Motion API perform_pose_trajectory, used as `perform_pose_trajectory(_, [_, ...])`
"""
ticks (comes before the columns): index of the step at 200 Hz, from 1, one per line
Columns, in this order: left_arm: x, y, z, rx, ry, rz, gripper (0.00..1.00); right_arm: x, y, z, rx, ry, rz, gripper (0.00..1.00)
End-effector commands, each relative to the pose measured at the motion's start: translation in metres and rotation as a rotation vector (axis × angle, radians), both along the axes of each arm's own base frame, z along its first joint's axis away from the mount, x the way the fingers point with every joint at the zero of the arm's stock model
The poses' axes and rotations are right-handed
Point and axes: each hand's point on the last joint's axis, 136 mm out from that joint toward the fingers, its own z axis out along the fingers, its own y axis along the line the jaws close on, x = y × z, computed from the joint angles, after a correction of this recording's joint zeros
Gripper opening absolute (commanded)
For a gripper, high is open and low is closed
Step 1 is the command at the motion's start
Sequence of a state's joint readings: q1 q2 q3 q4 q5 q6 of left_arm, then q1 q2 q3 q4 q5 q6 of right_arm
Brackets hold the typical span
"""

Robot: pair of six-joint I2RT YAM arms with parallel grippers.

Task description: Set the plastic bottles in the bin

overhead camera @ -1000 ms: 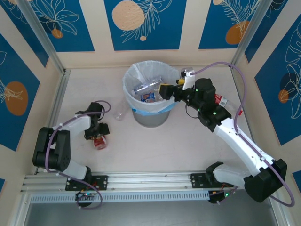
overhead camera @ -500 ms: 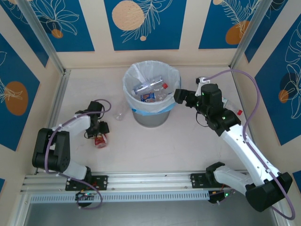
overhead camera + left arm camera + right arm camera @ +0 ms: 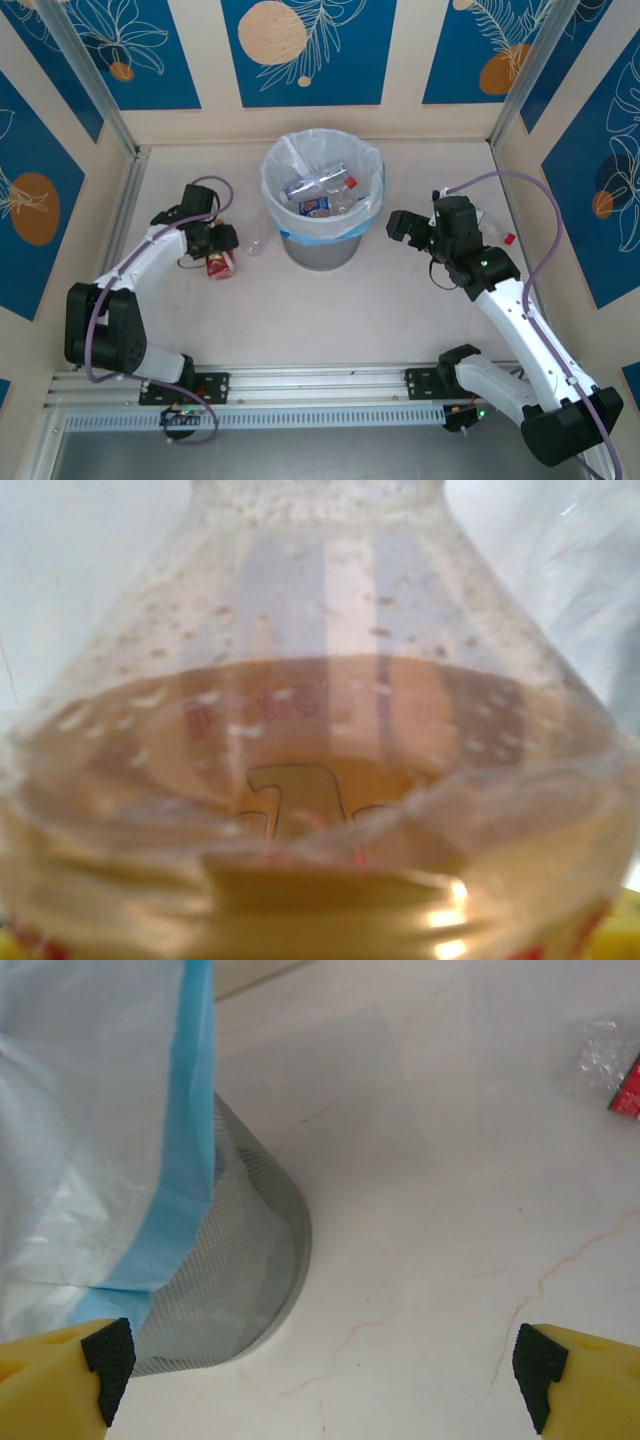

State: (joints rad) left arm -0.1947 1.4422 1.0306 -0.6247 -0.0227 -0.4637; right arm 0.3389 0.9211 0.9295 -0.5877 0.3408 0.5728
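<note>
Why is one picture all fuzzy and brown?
Left wrist: the plastic bottle sits so close to the camera that it blurs, with a glare spot low down; right wrist: the bin and table look sharp; top external: evenly lit, clear.

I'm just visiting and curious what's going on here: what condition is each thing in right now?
bin: upright, bag-lined, partly filled.
bottles in the bin: lying loose inside.
red-labelled bottle: clamped by the left gripper.
left gripper: shut on that bottle.
clear bottle: lying free on the table, left of the bin.
right gripper: open, empty, right of the bin.
</note>
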Motion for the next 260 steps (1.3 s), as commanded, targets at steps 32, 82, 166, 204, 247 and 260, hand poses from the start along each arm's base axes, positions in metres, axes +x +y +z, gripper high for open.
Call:
perform_pose_trajectory(32, [0.023, -0.022, 0.062, -0.040, -0.131, -0.065, 0.57, -0.005, -0.005, -0.012, 0.035, 0.035, -0.044, 0.99])
perform_pose_trajectory(82, [0.037, -0.026, 0.115, -0.064, -0.274, -0.072, 0.58, -0.012, 0.003, -0.017, 0.041, 0.058, 0.020, 0.99])
perform_pose_trajectory(166, [0.068, -0.062, 0.218, -0.179, -0.518, -0.182, 0.58, -0.009, 0.007, -0.018, 0.065, 0.050, 0.030, 1.00])
perform_pose_trajectory(204, [0.074, -0.096, 0.272, -0.212, -0.648, -0.280, 0.59, -0.007, 0.008, -0.019, 0.074, 0.049, 0.025, 0.99])
perform_pose_trajectory(247, [0.077, -0.141, 0.300, -0.251, -0.724, -0.410, 0.59, -0.007, 0.009, -0.018, 0.081, 0.050, 0.024, 1.00])
perform_pose_trajectory(260, [0.080, -0.153, 0.297, -0.261, -0.710, -0.437, 0.59, -0.006, 0.009, -0.018, 0.082, 0.049, 0.022, 1.00])
